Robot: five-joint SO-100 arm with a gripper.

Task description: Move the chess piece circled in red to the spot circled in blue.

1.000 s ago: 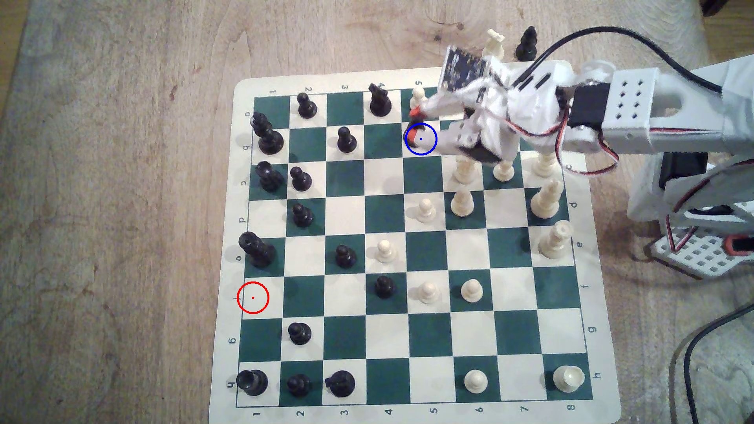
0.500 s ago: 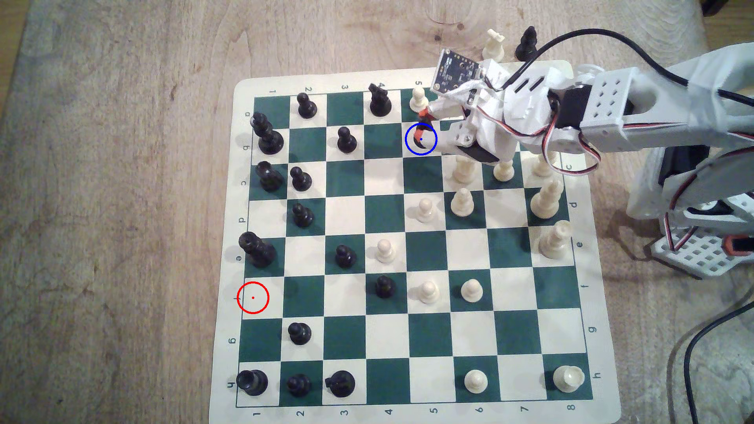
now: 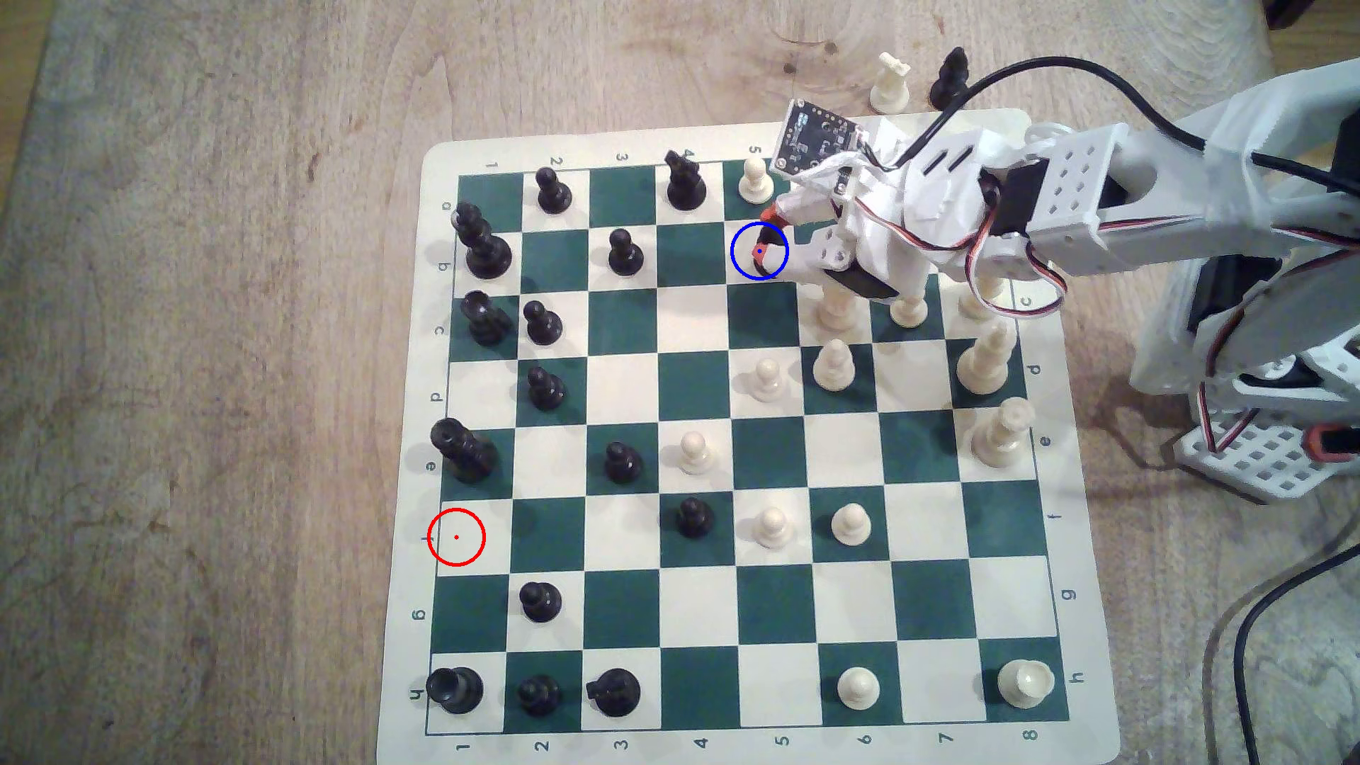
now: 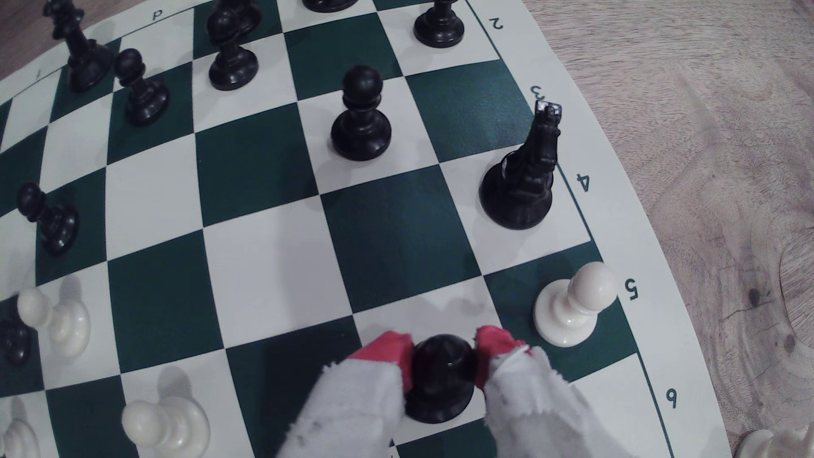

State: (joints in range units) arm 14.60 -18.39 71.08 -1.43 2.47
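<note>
The chess piece point(image 3: 771, 237), a glossy black one with a round base, stands inside the blue-ringed spot point(image 3: 743, 263), a cream square near the board's far edge. My gripper point(image 3: 765, 234) is shut on it, one red-tipped finger on each side. In the wrist view the chess piece point(image 4: 440, 374) sits between the red fingertips point(image 4: 387, 350) of my gripper point(image 4: 440, 348), its base low over the cream square point(image 4: 440, 308). The red ring point(image 3: 456, 537) marks a bare cream square at the exterior view's left board edge.
A white pawn point(image 3: 754, 180) stands one square beyond the spot, and a black knight point(image 3: 684, 180) is beside it. White pieces point(image 3: 835, 309) stand under my wrist. A black pawn point(image 3: 625, 254) sits two squares to the exterior view's left. Two captured pieces point(image 3: 890, 81) lie off the board.
My wrist has tipped and sunk a little, bringing the held piece down onto the blue-ringed square. A red fingertip now shows inside the ring. The other pieces have not moved.
</note>
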